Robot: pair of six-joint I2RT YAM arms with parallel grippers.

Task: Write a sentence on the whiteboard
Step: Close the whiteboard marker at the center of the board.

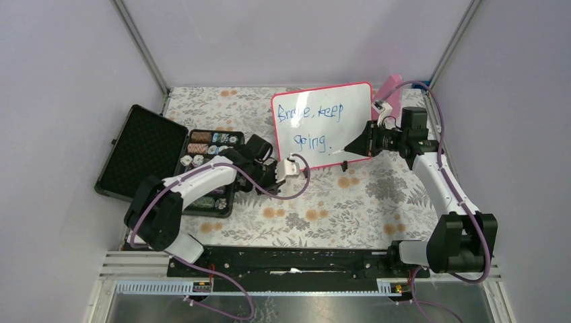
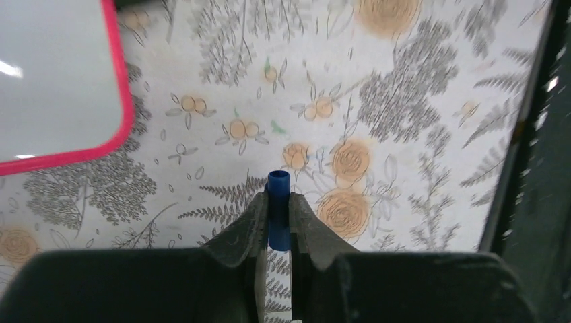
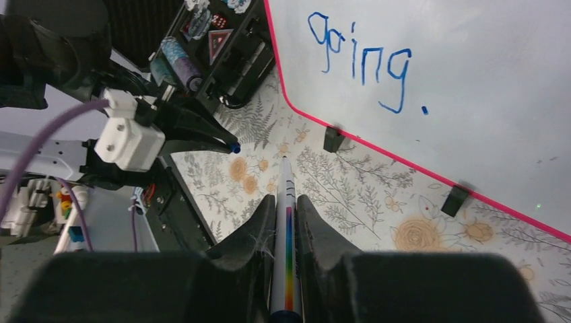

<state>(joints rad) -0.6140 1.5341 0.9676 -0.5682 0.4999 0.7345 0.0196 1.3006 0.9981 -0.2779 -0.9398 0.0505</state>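
Observation:
The whiteboard (image 1: 350, 131), red-pink framed, stands tilted at the back centre. The sentence (image 1: 311, 116) in blue reads about "Brave, keep going." in two lines. The right wrist view shows the board (image 3: 485, 87) and "going." (image 3: 360, 64). My right gripper (image 1: 367, 140) (image 3: 286, 202) is shut on a white marker with a rainbow stripe (image 3: 285, 222). The marker's tip is in front of the board's lower part, near the full stop. My left gripper (image 1: 299, 171) (image 2: 279, 202) is shut on a blue marker cap (image 2: 279, 212), below the board's lower left corner (image 2: 81, 101).
An open black case (image 1: 141, 151) with a tray of tape rolls (image 1: 209, 145) lies at the left. A pink paddle-shaped object (image 1: 390, 91) stands behind the board's right corner. The board's black feet (image 3: 332, 138) rest on the floral cloth. A black rail (image 1: 289, 259) runs along the near edge.

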